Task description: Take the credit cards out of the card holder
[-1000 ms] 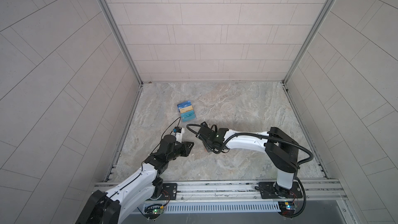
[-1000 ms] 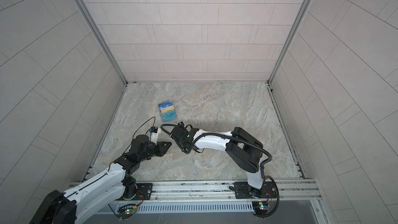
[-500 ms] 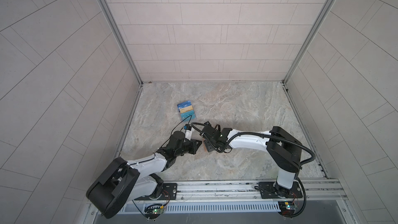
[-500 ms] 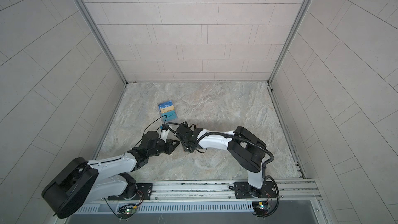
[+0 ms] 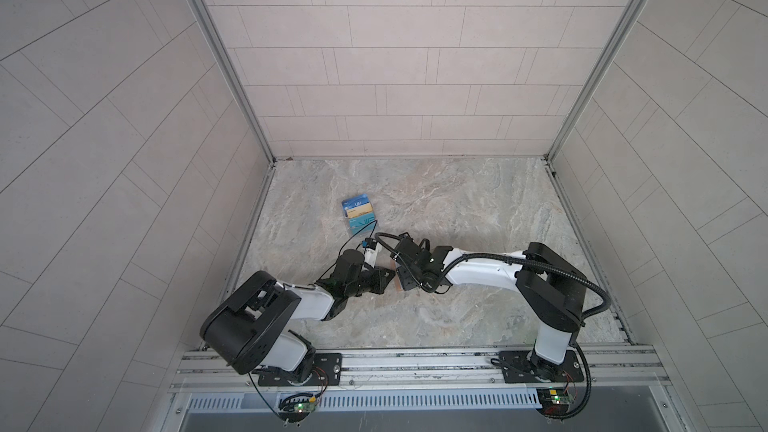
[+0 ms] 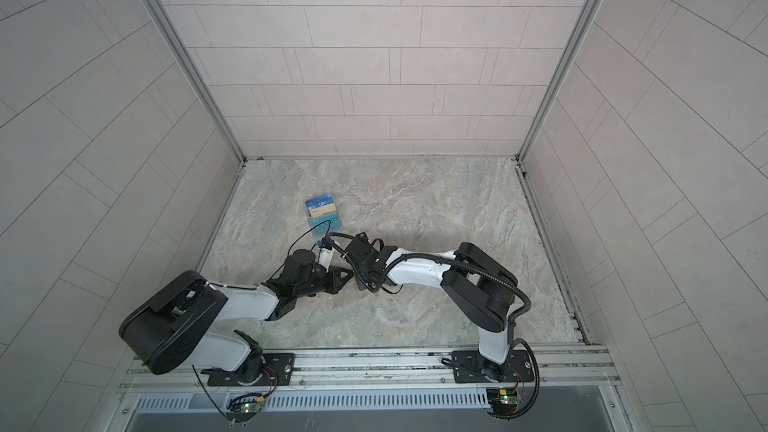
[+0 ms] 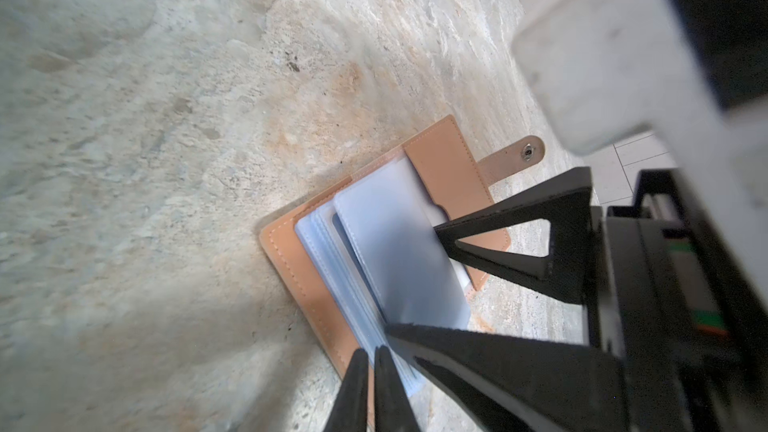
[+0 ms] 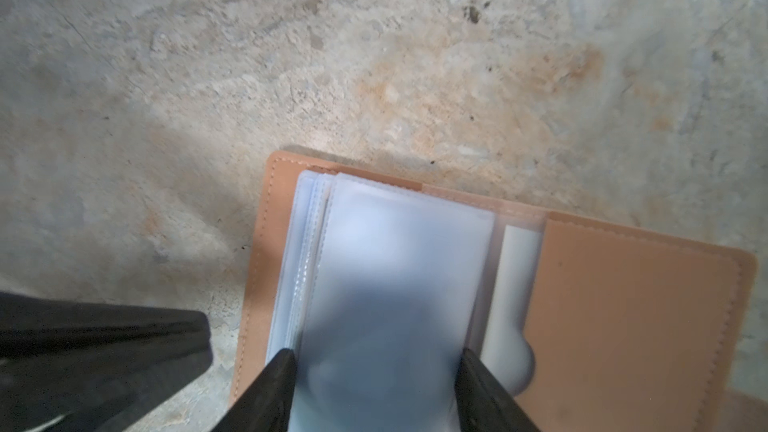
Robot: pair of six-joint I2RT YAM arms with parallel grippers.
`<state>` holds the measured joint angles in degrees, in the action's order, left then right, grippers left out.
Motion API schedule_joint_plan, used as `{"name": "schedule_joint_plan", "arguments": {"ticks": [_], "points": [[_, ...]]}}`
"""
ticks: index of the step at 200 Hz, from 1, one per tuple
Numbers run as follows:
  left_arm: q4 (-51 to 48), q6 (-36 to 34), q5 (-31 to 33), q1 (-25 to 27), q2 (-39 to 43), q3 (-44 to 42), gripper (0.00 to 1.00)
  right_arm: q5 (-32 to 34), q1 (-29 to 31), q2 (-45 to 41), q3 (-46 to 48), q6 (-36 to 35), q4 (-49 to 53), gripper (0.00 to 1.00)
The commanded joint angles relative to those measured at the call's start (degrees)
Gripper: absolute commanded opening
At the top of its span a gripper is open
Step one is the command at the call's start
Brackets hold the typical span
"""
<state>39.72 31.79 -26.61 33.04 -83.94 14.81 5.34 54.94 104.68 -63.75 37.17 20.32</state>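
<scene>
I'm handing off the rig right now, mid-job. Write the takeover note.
Left end effector: shut, at the edge of the wallet.
Right end effector: open, astride a sleeve.
Wallet lies open on the table; card pile lies apart from it.
Done: wallet open. Left: dark shape in the sleeves may be a card; check and pull any.

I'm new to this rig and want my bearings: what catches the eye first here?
Both arms meet low over the tan card holder, lying open near the middle of the marble table. On the right arm the jaws stand apart astride a pale sleeve; on the left arm they are pinched together beside the holder's edge. A small pile of cards lies farther back.
</scene>
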Motion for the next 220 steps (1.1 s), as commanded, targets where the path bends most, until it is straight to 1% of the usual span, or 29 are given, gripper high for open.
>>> {"name": "schedule_joint_plan", "arguments": {"ticks": [1, 72, 119, 175, 220], "points": [[3.6, 0.6, -0.5, 0.4, -1.7, 0.9, 0.11, -0.2, -0.3, -0.8, 0.7, 1.0, 0.5, 0.61], [6.9, 1.9, -0.3, 1.2, -8.3, 1.7, 0.10, 0.1, -0.8, -1.1, 1.0, 0.9, 1.0, 0.56], [3.9, 1.3, 2.3, 1.2, -9.2, 0.6, 0.10, 4.6, -0.8, -2.3, 0.2, 0.2, 4.6, 0.54], [5.5, 2.1, 2.4, 1.2, -12.7, 0.0, 0.09, 8.7, -1.0, -2.8, -0.9, -1.1, 8.2, 0.57], [6.3, 2.3, 2.3, 1.2, -13.0, -0.4, 0.09, 11.0, -2.0, -3.5, -0.4, -1.7, 10.4, 0.58]]}}
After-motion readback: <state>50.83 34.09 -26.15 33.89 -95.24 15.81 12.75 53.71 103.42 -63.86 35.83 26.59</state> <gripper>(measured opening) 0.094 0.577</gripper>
